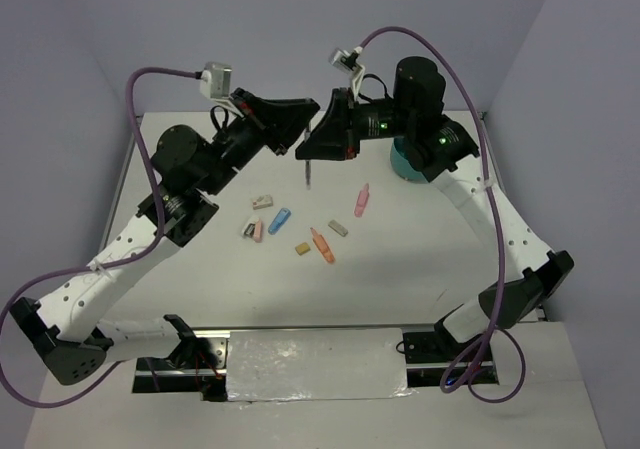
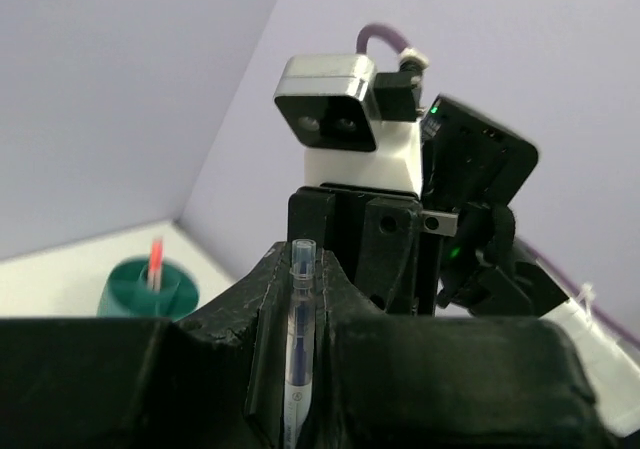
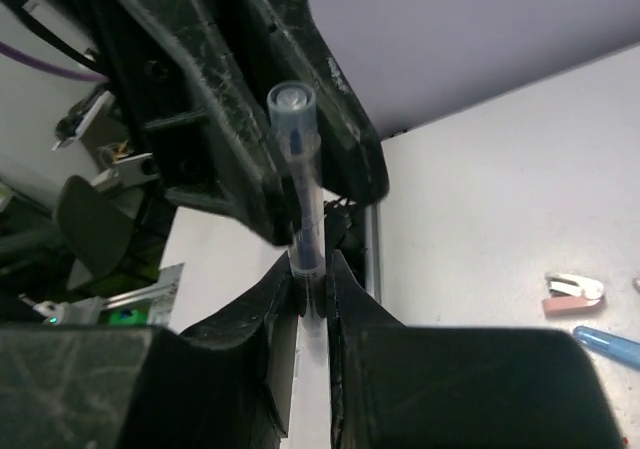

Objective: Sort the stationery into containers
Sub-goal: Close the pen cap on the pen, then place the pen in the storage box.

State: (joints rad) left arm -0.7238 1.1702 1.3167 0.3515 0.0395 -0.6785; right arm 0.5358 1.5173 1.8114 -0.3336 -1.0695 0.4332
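**Handover above the table.** We see the left gripper (image 2: pixel 300 274) and the right gripper (image 3: pixel 312 269) meeting in the air over the far middle of the white table (image 1: pixel 420 269). The jaws of each are clamped on the same thin clear-barrelled plastic pen (image 3: pixel 301 179). The pen hangs upright between the two grippers, clear of the tabletop. We judge this to be a pass from one arm to the other.

The round teal plastic organiser cup (image 2: pixel 125 299) stands at the far right, largely hidden behind the right arm in the top view. One slim pinkish-red pen (image 2: pixel 156 261) already stands in it.

Most of the sorting is yet to do. Loose on the table lie:
- a pink marker (image 1: pixel 361 200)
- an orange pen (image 1: pixel 320 243)
- a blue piece (image 1: pixel 280 219)
- a tan block (image 1: pixel 302 249)
- a grey block (image 1: pixel 338 227)
- two pinkish pieces, upper (image 1: pixel 263 202) and lower (image 1: pixel 254 230)

We judge the task to be at an early stage, with one item binned and one in transit.
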